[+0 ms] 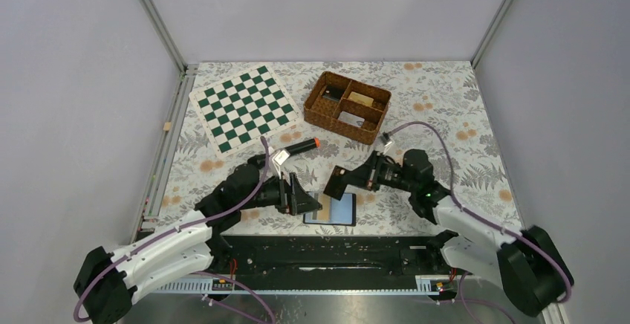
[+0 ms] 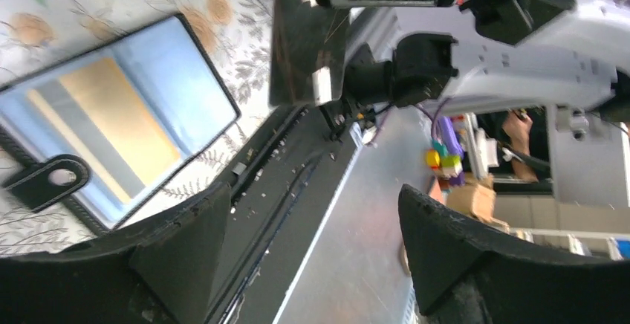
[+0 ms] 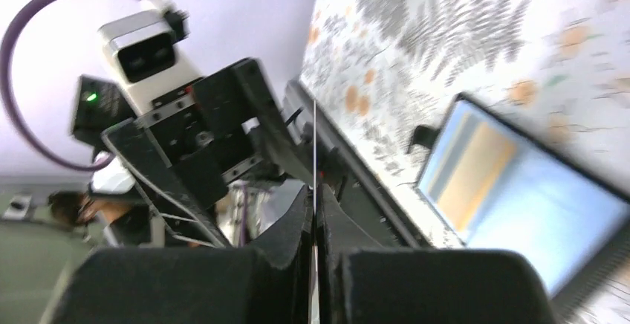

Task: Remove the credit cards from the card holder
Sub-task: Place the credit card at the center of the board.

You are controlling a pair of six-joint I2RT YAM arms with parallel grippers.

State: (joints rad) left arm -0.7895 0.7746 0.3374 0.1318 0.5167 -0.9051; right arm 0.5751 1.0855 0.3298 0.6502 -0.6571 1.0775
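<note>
The card holder (image 1: 340, 209) lies open on the table near the front edge, blue-grey panels up. The orange-yellow credit card (image 1: 325, 206) sits in its left panel. My left gripper (image 1: 312, 203) is open and empty, its tips at the holder's left edge. In the left wrist view (image 2: 313, 198) the holder (image 2: 178, 79) and the orange card (image 2: 119, 123) lie to the left of the jaws. My right gripper (image 1: 356, 178) is shut on the dark credit card (image 1: 336, 182), held above the holder's far edge. In the right wrist view (image 3: 314, 205) that card (image 3: 314, 146) shows edge-on.
A brown wicker basket (image 1: 347, 106) stands at the back. A green-and-white chessboard mat (image 1: 245, 107) lies at the back left. A black cylinder with an orange tip (image 1: 301, 146) lies behind my left arm. A black rail (image 1: 327, 253) runs along the near edge.
</note>
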